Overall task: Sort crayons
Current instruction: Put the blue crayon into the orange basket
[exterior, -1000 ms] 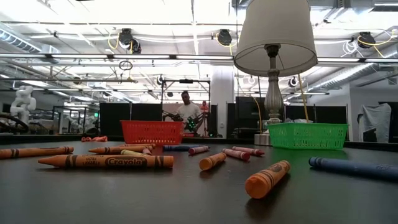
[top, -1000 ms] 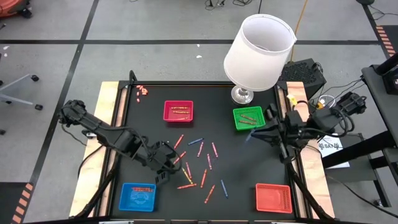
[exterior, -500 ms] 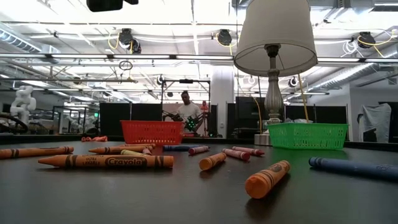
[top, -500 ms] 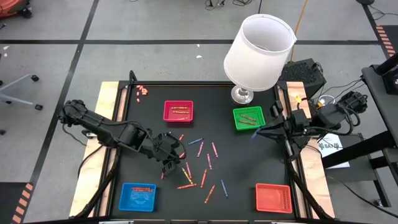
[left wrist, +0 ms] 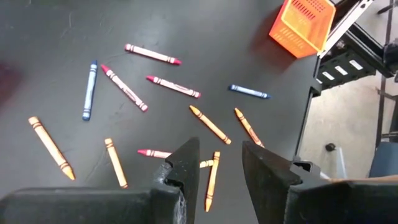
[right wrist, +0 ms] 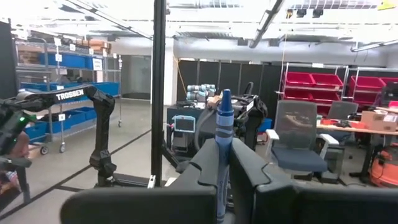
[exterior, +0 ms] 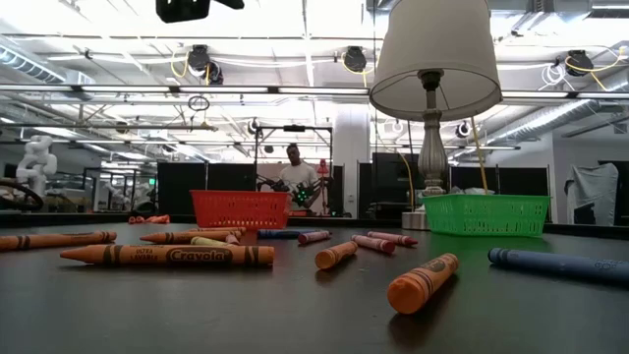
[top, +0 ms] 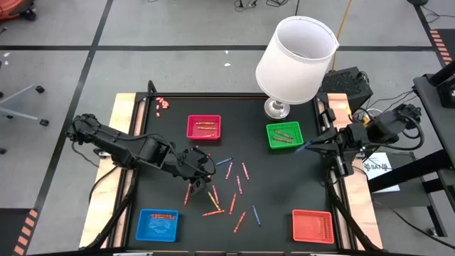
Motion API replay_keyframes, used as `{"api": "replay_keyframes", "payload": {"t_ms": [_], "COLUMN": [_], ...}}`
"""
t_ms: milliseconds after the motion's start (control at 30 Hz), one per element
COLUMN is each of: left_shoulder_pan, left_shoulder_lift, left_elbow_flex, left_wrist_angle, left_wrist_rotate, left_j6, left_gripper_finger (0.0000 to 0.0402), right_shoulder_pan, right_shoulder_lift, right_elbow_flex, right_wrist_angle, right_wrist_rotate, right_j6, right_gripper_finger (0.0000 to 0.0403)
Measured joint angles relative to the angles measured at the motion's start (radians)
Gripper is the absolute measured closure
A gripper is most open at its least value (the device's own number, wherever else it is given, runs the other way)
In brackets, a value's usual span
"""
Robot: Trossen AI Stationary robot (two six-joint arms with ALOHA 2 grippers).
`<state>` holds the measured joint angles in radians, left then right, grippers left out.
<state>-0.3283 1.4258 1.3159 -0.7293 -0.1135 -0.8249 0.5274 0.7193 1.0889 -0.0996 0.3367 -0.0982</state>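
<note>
Several crayons (top: 226, 186), red, orange and blue, lie flat and scattered on the black table's middle; they also show in the left wrist view as crayons (left wrist: 168, 84). My left gripper (top: 205, 173) hovers open above their left part, and nothing is between its fingers (left wrist: 186, 163). My right gripper (top: 311, 146) is raised near the table's right edge, beside the green tray (top: 284, 135), and is shut on a blue crayon (top: 302, 149). My right gripper pinches the blue crayon's wrapped shaft (right wrist: 222, 146) between its two fingers. The crayon lies along the fingers, and its pointed end (right wrist: 225, 99) sticks out past the fingertips toward the table's left. The fingers are about level, reaching from the table's right side, and the crayon is lifted clear.
A red tray (top: 204, 127) and the green tray at the far side hold a few crayons. A blue tray (top: 158, 225) sits at the near left and an orange tray (top: 313, 226) at the near right. A white lamp (top: 295, 53) stands at the far right.
My left gripper has swung from beside the blue tray toward the table's right and far side, over the scattered crayons, staying open. My right gripper has drawn back toward the table's right edge with the blue crayon, rolling a little.
</note>
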Motion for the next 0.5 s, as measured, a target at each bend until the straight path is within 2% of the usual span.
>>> {"api": "replay_keyframes", "payload": {"t_ms": [233,500], "left_shoulder_pan": [0.0,-0.006], "left_shoulder_lift": [0.0,0.0], "left_elbow_flex": [0.0,0.0], "left_wrist_angle": [0.011,0.012], "left_wrist_rotate": [0.0,0.013], "left_j6": [-0.001,-0.008], "left_gripper_finger": [0.0282,0.0282], "right_shoulder_pan": [0.0,0.001], "right_shoulder_lift": [-0.004,0.002], "right_elbow_flex": [0.0,0.0], "right_wrist_angle": [-0.036,-0.049], "right_wrist_rotate": [0.0,-0.029], "right_j6": [0.065,0.441], "right_gripper_finger": [0.0403,0.0403]}}
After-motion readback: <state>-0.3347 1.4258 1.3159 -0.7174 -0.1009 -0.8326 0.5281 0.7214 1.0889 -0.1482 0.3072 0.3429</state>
